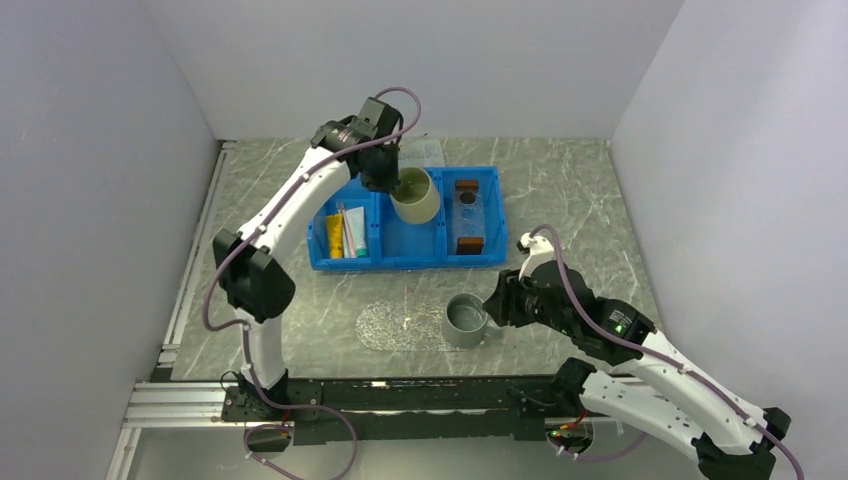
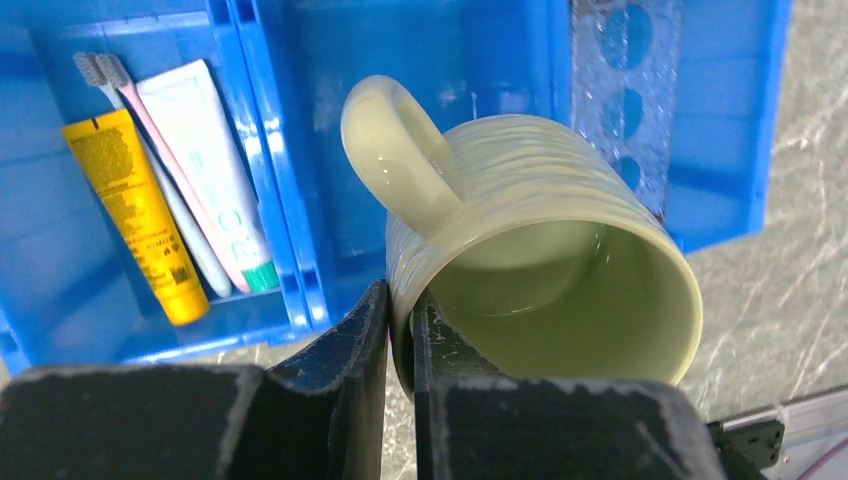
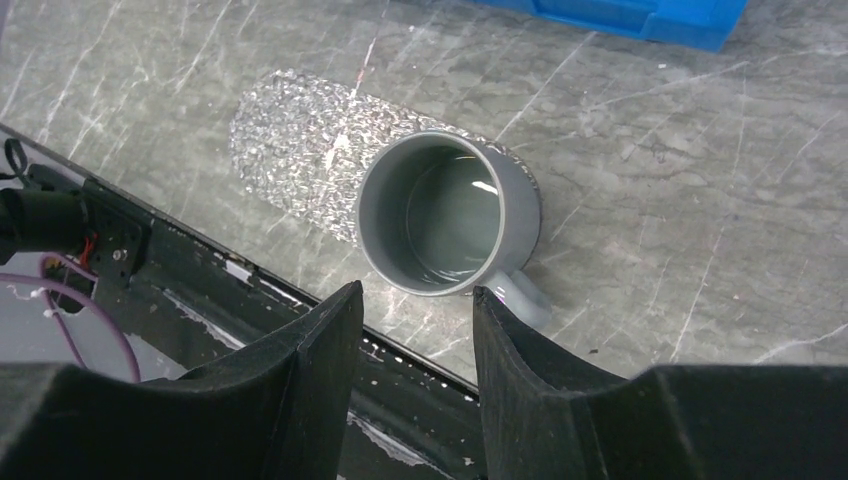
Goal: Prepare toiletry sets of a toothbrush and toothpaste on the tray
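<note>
The toothpaste (image 2: 215, 180), a white tube with a green cap, lies in the left compartment of the blue bin (image 1: 420, 258) beside a thin pink toothbrush (image 2: 165, 160) and a yellow tube (image 2: 140, 215). They also show in the top view, with the toothpaste (image 1: 356, 232) at the compartment's right side. The clear tray (image 1: 467, 212) with brown end blocks lies in the bin's right compartment. My left gripper (image 2: 400, 300) is shut on the rim of a pale green mug (image 2: 540, 250), held over the middle compartment. My right gripper (image 3: 415, 300) is open and empty, just short of a grey mug (image 3: 450, 215).
The grey mug (image 1: 466, 322) stands on the table in front of the bin, its handle toward my right gripper (image 1: 495, 305). A clear textured mat (image 3: 290, 160) lies to its left. A second pale toothbrush (image 2: 190, 240) lies by the pink one. A clear item (image 1: 425, 152) sits behind the bin.
</note>
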`<state>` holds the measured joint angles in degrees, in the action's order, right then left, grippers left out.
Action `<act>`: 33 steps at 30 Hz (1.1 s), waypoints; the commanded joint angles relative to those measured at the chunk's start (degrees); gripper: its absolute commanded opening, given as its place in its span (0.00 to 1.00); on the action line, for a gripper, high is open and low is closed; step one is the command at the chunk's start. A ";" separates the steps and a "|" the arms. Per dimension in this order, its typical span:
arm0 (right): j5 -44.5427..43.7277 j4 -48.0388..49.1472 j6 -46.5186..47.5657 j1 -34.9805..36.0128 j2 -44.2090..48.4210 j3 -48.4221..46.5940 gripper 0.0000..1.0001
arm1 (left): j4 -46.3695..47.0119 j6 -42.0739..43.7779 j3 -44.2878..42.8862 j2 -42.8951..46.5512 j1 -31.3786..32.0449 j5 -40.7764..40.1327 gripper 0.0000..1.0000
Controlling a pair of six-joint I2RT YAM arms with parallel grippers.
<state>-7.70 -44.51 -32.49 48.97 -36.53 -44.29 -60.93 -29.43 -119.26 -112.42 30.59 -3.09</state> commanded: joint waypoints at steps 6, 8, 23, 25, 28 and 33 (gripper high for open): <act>-3.68 0.95 -0.93 0.24 -3.36 -4.04 0.47 | 0.20 1.48 9.95 17.63 4.69 -6.83 0.00; -4.10 0.79 -0.74 0.21 -3.91 -4.58 0.47 | -0.51 1.73 13.06 20.64 5.58 -8.30 0.00; -7.36 -0.34 -1.45 0.21 -4.85 -4.95 0.47 | 1.85 -5.29 45.05 48.75 9.04 -10.23 0.00; -7.81 -0.47 -1.99 0.23 -5.22 -4.84 0.47 | 2.16 -6.67 47.78 51.15 9.01 -10.09 0.00; -8.49 -0.72 -2.91 0.20 -5.69 -4.75 0.47 | 3.66 -8.43 51.53 54.01 9.20 -8.65 0.00; -9.17 -1.06 -4.21 0.23 -5.59 -4.37 0.47 | 6.18 -10.53 57.54 55.69 9.82 -7.08 0.00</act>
<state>-14.92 -45.34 -34.81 48.97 -42.52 -47.20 -62.59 -35.88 -63.83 -58.87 39.70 -12.27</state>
